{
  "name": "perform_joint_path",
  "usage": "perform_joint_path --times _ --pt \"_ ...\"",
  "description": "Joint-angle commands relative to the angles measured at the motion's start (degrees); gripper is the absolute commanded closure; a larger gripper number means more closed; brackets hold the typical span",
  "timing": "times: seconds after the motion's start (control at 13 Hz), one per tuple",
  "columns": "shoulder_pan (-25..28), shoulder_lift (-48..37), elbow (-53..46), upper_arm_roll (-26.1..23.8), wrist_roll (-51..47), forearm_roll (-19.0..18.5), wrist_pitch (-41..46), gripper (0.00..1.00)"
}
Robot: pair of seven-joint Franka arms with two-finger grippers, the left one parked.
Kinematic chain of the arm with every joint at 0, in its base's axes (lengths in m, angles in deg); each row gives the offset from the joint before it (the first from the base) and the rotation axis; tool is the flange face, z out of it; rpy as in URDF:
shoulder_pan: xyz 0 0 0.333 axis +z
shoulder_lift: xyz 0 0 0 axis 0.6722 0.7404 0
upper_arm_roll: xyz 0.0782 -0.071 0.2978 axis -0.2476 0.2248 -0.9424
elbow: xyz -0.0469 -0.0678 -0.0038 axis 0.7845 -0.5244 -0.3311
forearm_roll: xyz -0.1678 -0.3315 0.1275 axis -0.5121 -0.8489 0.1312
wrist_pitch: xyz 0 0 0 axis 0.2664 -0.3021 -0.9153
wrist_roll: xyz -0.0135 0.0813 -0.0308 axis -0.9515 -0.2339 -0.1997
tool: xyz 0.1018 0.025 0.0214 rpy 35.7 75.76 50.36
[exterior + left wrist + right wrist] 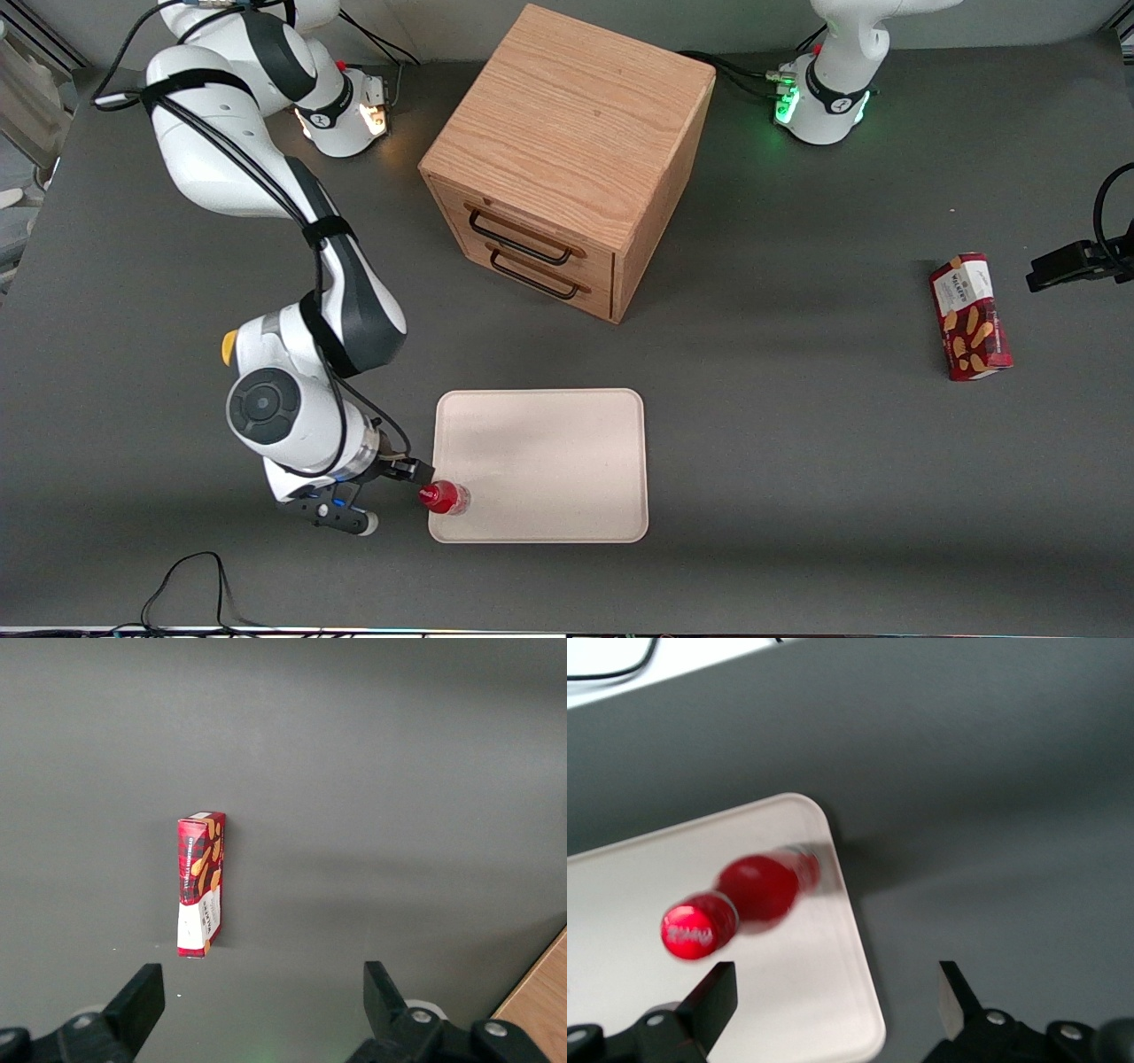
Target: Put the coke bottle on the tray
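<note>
End effector (403, 483) released, beside tray (549, 425) edge | coke bottle (443, 497) upright on tray corner, rim-close

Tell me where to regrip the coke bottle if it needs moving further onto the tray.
Probably the red body below the cap, from above: the coke bottle stands upright just inside the tray rim, and the open gripper, apart from it, has space around it.

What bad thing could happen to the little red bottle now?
The coke bottle stands on the tray, right by the rim near one corner. The open gripper is close beside it, so a bump from a finger might tip it over. If it falls, it may roll off onto the table.
</note>
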Motion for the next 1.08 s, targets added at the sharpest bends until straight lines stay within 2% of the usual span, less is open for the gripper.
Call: perform_joint_path --times 0.0,0.23,0.69,1.0 --pt "-2.0 -7.8 6.6 -0.2 2.0 3.8 4.1 0.0" --pt "-5.8 -17.0 15.8 0.0 11.1 7.8 9.1 0.0" --pt "-16.6 -38.0 39.5 0.6 32.0 9.0 11.9 0.0" --pt "-16.0 -50.3 51.6 7.0 40.7 9.0 10.7 0.0"
